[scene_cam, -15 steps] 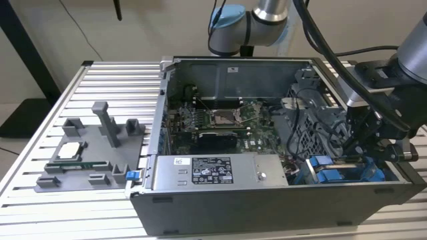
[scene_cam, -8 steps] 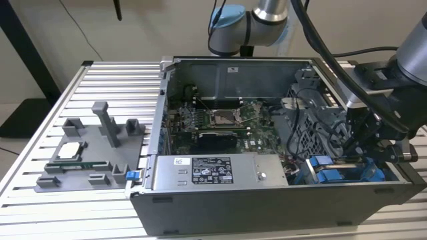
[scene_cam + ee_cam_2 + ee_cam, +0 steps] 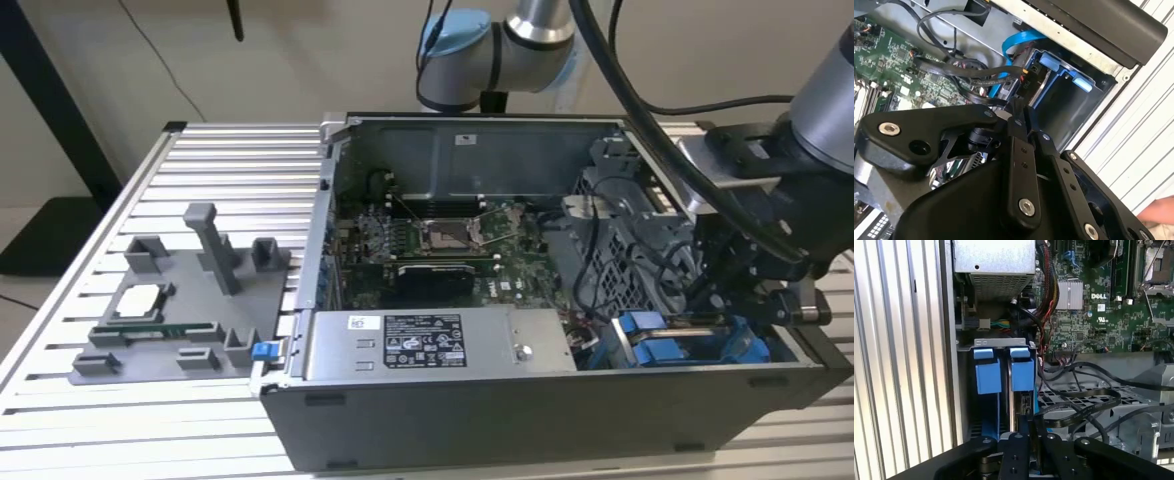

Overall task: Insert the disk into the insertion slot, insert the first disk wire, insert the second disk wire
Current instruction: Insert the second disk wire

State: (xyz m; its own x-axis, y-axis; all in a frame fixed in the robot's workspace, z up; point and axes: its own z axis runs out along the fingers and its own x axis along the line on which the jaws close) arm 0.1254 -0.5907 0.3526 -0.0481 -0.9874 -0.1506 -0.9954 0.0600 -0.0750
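Observation:
The disk (image 3: 1023, 399) stands edge-on in the insertion slot (image 3: 999, 343), its bright blue carrier (image 3: 1022, 374) at the mouth of the bay. A second blue carrier (image 3: 988, 375) sits beside it. In the exterior view the blue carriers (image 3: 667, 348) show at the case's near right corner, with my gripper (image 3: 718, 305) lowered onto them. In both wrist views my gripper (image 3: 1033, 429) (image 3: 1018, 108) is right at the disk's end, fingers close together on the plug of a flat black disk wire (image 3: 1089, 405) (image 3: 981, 97). Another black wire (image 3: 979, 72) reaches the disk's connector edge.
The open computer case (image 3: 534, 430) lies on a slatted aluminium table (image 3: 214, 150). A grey labelled power-supply box (image 3: 434, 345) sits beside the bay, the motherboard (image 3: 441, 240) behind it. A blue flat cable (image 3: 1019, 40) and loose black cables crowd the cage. A grey fixture (image 3: 187, 300) stands at the exterior view's left.

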